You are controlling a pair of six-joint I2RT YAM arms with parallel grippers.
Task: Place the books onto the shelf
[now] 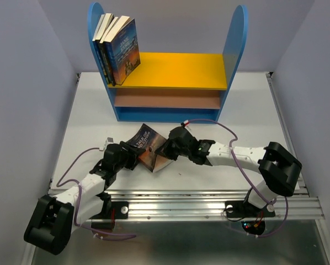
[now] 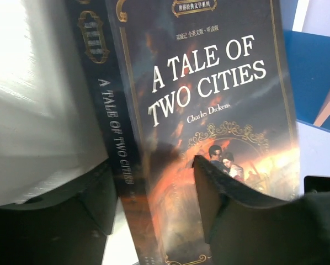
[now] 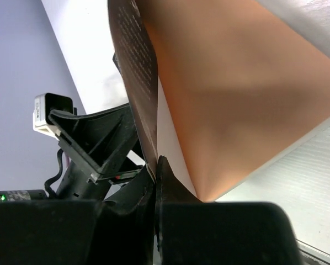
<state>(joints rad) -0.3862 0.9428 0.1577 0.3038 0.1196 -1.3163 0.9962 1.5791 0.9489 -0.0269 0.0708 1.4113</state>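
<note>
Right end effector (image 3: 155,165) pinched shut on the cover of A Tale of Two Cities (image 2: 209,83); left end effector (image 2: 154,163) straddles its spine, jaws apart

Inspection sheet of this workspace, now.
Surface: white table, shelf at its far edge.
Job's things: four books upright on the shelf's yellow board, against its left panel; A Tale of Two Cities not yet shelved.
Clutter: nothing seen.
Grippers: right claw shut on that book's cover; left claw astride its spine, grip unclear.
Cables: purple cables loop loosely over the table.
Surroundings: pale walls; metal rail at near edge.
</note>
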